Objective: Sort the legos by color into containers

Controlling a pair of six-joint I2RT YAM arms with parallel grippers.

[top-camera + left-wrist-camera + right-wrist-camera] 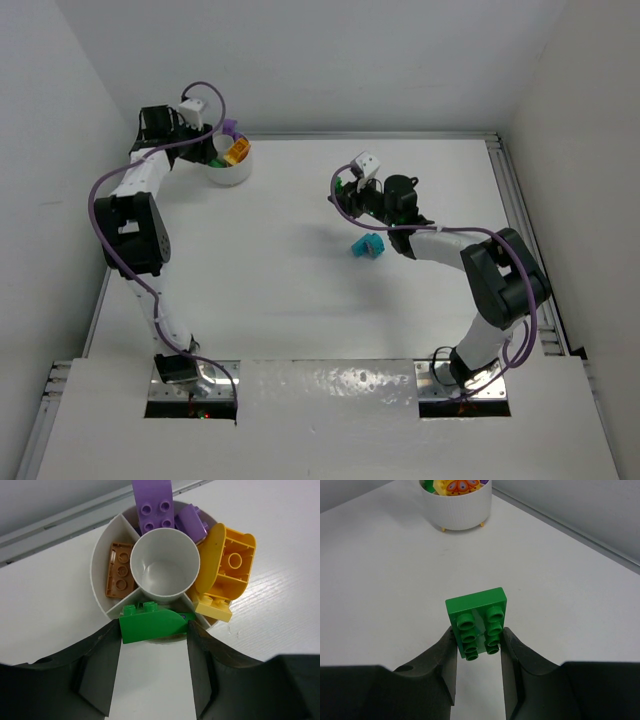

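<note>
Two green bricks are in my grip. My left gripper (154, 632) is clamped on a curved green brick (150, 622), two studs showing, at the near rim of the bowl (100, 555). Whether it touches the rim I can't quite tell.

The white bowl has a round middle cup. Purple bricks (155, 507) sit in the far section, an orange plate (119, 570) on one side and yellow bricks (225, 565) on the other.

My right gripper (477, 640) pinches a flat green brick (477, 607), eight studs facing the camera, over the table (380, 580) and well apart from the bowl. A teal brick (366, 246) lies on the table near that arm.
</note>
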